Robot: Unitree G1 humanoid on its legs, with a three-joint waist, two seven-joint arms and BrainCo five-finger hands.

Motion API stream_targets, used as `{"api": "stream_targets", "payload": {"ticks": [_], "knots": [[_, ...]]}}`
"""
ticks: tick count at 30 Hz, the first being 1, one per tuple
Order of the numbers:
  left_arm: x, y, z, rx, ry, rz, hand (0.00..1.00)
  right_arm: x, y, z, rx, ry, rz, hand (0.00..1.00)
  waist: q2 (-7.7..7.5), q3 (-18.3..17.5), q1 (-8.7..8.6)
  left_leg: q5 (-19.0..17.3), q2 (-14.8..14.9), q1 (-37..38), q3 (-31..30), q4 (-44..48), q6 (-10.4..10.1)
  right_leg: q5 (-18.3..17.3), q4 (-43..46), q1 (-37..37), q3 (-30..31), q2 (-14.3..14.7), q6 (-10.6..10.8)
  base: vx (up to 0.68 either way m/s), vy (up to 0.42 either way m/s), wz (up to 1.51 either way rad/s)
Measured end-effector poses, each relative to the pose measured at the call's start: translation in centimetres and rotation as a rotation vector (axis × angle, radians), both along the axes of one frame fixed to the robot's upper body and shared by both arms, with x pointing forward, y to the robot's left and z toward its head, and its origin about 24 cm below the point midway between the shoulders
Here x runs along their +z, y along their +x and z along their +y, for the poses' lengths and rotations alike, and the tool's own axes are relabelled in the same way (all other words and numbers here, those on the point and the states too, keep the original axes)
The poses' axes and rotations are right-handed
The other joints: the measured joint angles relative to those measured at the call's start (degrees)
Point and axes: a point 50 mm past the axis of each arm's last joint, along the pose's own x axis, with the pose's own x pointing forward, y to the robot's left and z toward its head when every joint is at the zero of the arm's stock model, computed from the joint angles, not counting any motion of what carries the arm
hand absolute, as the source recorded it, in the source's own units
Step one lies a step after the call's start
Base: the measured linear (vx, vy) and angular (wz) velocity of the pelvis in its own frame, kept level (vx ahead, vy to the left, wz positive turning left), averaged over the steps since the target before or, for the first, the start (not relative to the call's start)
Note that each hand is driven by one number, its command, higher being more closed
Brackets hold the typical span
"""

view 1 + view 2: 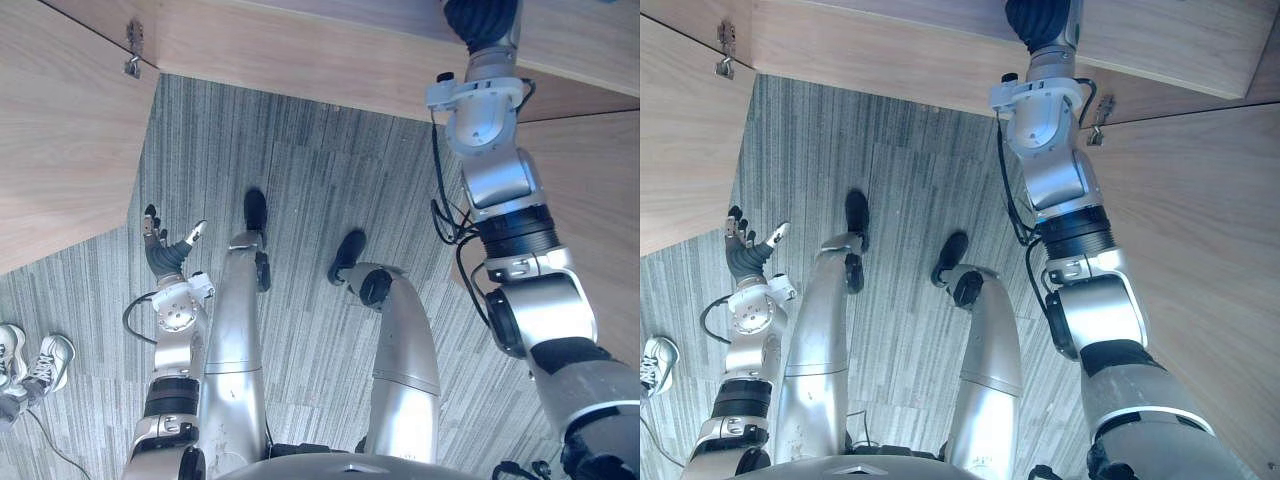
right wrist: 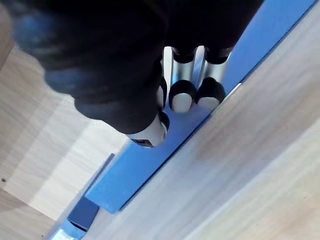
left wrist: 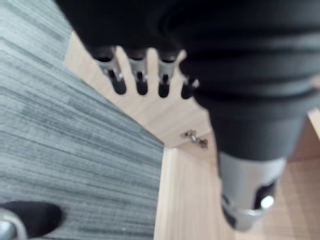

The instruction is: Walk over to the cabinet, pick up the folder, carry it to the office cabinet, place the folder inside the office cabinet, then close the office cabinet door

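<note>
A flat blue folder (image 2: 135, 175) rests on edge against a light wood panel inside the office cabinet (image 1: 350, 60). My right hand (image 2: 100, 65) is shut on it, with the dark-tipped fingertips (image 2: 182, 100) and the thumb pressed onto its blue face. From the head, my right arm reaches up into the cabinet, and only the hand's dark cover (image 1: 482, 22) shows at the opening. My left hand (image 1: 165, 250) hangs low at my left side over the grey carpet, fingers (image 3: 140, 75) straight and holding nothing.
Both cabinet doors stand open: one wood door (image 1: 60, 130) with a metal hinge (image 1: 133, 50) on my left, another (image 1: 590, 200) on my right. A person's white shoes (image 1: 30, 370) stand on the carpet at the lower left.
</note>
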Motion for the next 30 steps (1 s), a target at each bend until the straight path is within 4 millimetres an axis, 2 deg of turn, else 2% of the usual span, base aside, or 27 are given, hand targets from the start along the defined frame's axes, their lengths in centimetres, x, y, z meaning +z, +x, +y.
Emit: {"api": "stream_targets", "payload": {"ticks": [6, 14, 19, 30], "knots": [[0.5, 0.1, 0.1, 0.011, -0.003, -0.030, 0.00, 1.5, 0.4, -1.0, -0.032, 0.016, 0.001, 1.00, -0.01, 0.02, 0.02, -0.26, -0.02, -1.91, -0.79, 1.53, -0.26, -0.37, 1.24, -1.43, -0.32, -0.11, -0.49, 0.00, 0.001, 0.01], [1.3, 0.6, 0.2, 0.006, -0.017, -0.065, 0.00, 2.9, 1.1, -1.6, -0.029, 0.058, 0.017, 1.00, 0.00, 0.04, -0.03, -0.48, -0.05, -2.65, -0.92, 2.13, -0.40, -1.10, 2.22, -2.09, -0.40, -0.27, 0.05, 0.00, 0.000, 0.00], [1.7, 0.7, 0.5, 0.007, -0.021, -0.081, 0.00, 5.0, 0.8, -2.5, -0.035, 0.071, -0.007, 1.00, 0.10, 0.19, -0.10, -0.23, -0.19, -3.63, -1.03, 2.14, -0.36, -0.77, 2.32, -3.04, -0.64, -0.50, -0.50, 0.00, 0.003, 0.01], [1.8, 0.7, 0.9, 0.010, -0.051, -0.100, 0.00, 6.5, 1.1, -3.8, -0.055, 0.099, 0.009, 1.00, 0.11, 0.20, -0.40, 0.96, -1.10, -3.52, -1.21, -0.09, -0.44, -0.87, 1.32, -3.00, -1.38, -1.27, -0.25, -0.01, 0.014, 0.05]]}}
